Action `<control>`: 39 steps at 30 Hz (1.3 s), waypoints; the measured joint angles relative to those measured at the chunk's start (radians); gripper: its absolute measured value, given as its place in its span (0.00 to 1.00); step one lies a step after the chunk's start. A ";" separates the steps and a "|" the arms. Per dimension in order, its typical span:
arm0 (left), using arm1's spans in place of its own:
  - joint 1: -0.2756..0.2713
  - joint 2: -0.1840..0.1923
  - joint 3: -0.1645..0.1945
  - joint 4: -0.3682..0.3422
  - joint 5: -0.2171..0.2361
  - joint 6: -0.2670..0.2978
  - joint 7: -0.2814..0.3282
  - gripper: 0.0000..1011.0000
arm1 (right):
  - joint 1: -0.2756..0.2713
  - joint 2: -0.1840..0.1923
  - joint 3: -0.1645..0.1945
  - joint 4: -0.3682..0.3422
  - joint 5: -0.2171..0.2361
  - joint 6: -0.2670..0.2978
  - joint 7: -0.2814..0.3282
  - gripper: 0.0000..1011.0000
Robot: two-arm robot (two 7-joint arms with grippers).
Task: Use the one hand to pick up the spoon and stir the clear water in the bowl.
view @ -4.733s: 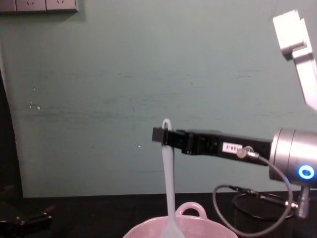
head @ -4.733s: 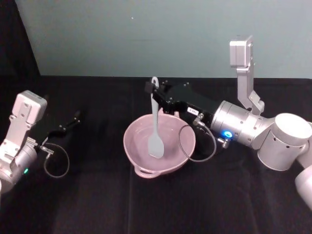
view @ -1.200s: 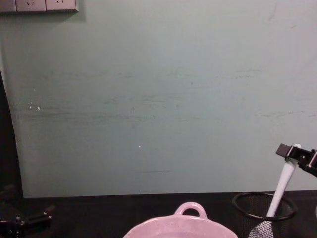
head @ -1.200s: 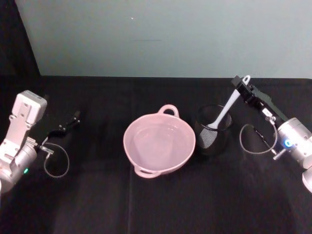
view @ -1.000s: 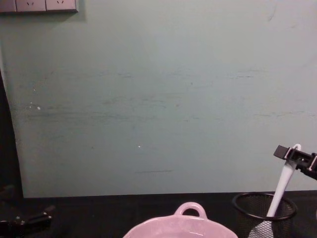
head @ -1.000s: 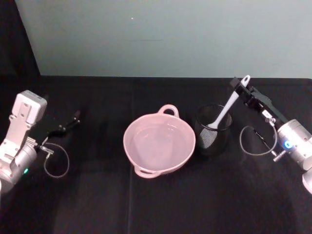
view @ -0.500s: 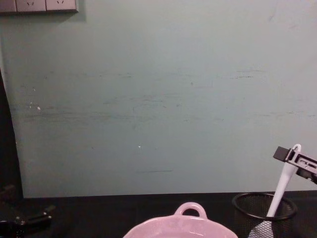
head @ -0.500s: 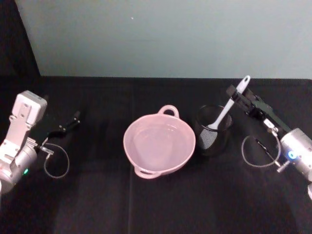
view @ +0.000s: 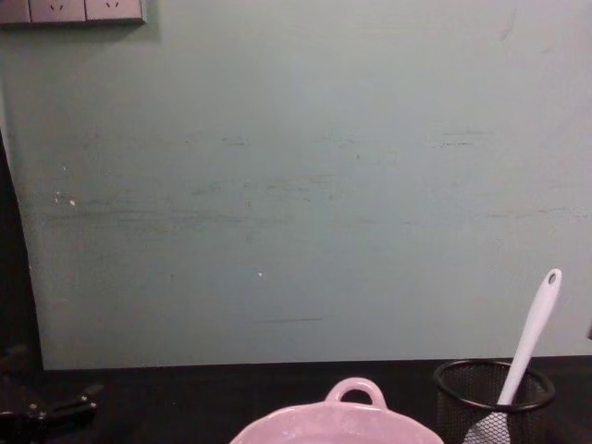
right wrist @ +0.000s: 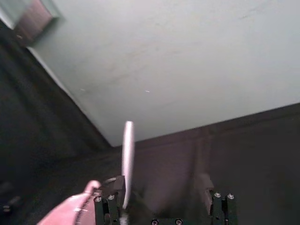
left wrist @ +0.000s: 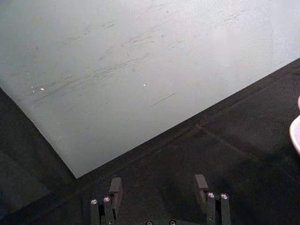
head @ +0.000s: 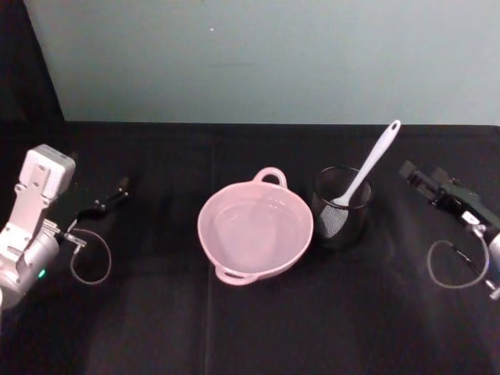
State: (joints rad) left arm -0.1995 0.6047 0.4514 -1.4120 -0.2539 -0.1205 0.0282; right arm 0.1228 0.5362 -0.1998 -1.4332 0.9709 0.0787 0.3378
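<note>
While its fingers [right wrist: 205, 183] are standing spread with nothing between them, the right gripper [head: 422, 181] is hanging over the black table [head: 258, 328], well apart from the spoon [head: 366, 172] and to the right of it in the head view. Off the tips of those fingers, the spoon is leaning in a black mesh cup [head: 341, 207], its flat head down inside and its long handle tilting up and away toward the back wall [head: 266, 55], the hole at its end uppermost. In the right wrist view the handle [right wrist: 127, 159] is showing as a pale upright bar just beside one finger, not touching it. Beyond the cup, on the side away from the right gripper, the pink bowl [head: 234, 262] is sitting with clear water in it, its rim just beside the cup and its small loop handle [head: 270, 176] turned toward the wall. Behind the right fingers, a cable [head: 449, 266] is looping by the silver wrist. Far over on the other side of the bowl, the left gripper [head: 109, 199] is parked low over the table, its fingers [left wrist: 115, 187] also spread and holding nothing.
</note>
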 joint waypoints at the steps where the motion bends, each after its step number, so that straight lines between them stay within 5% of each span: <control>1: 0.000 0.000 0.000 0.000 0.000 0.000 0.000 1.00 | -0.003 0.010 0.003 -0.002 -0.007 0.006 -0.017 0.99; 6: 0.000 0.000 0.000 0.000 0.000 0.000 0.000 1.00 | 0.009 0.031 -0.007 0.002 -0.058 0.028 -0.065 0.99; 8: 0.000 0.000 0.000 0.000 0.000 0.000 0.000 1.00 | 0.043 0.044 -0.049 0.013 -0.151 0.031 -0.093 0.99; 9: 0.000 0.000 0.000 0.000 0.000 0.000 0.000 1.00 | 0.043 0.044 -0.049 0.013 -0.151 0.031 -0.093 0.99; 12: 0.000 0.000 0.000 0.000 0.000 0.000 0.000 1.00 | 0.084 0.051 -0.104 0.031 -0.271 0.014 -0.127 0.99; 15: 0.000 0.000 0.000 0.000 0.000 0.000 0.000 1.00 | 0.142 0.061 -0.192 0.048 -0.476 -0.004 -0.214 0.99; 16: 0.000 0.000 0.000 0.000 0.000 0.000 0.000 1.00 | 0.142 0.061 -0.192 0.048 -0.476 -0.004 -0.214 0.99; 17: 0.000 0.000 0.000 0.000 0.000 0.000 0.000 1.00 | 0.164 0.063 -0.226 0.057 -0.556 0.000 -0.249 0.99; 19: 0.000 0.000 0.000 0.000 0.000 0.000 0.000 1.00 | 0.188 0.061 -0.262 0.076 -0.642 -0.005 -0.280 0.99; 20: 0.000 0.000 0.000 0.000 0.000 0.000 0.000 1.00 | 0.188 0.061 -0.262 0.076 -0.642 -0.005 -0.280 0.99; 22: 0.000 0.000 0.000 0.000 0.000 0.000 0.000 1.00 | 0.211 0.052 -0.289 0.106 -0.710 -0.023 -0.299 0.99; 26: 0.000 0.000 0.000 0.000 0.000 0.000 0.000 1.00 | 0.221 0.038 -0.295 0.135 -0.735 -0.062 -0.298 0.99; 33: 0.000 0.000 0.000 0.000 0.000 0.000 0.000 1.00 | 0.223 -0.004 -0.279 0.206 -0.748 -0.218 -0.288 0.99; 39: 0.000 0.000 0.000 0.000 0.000 0.000 0.000 1.00 | 0.219 -0.024 -0.272 0.219 -0.772 -0.236 -0.304 0.99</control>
State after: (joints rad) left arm -0.1996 0.6047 0.4514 -1.4120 -0.2539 -0.1205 0.0283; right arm 0.3416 0.5124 -0.4714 -1.2147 0.1984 -0.1574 0.0334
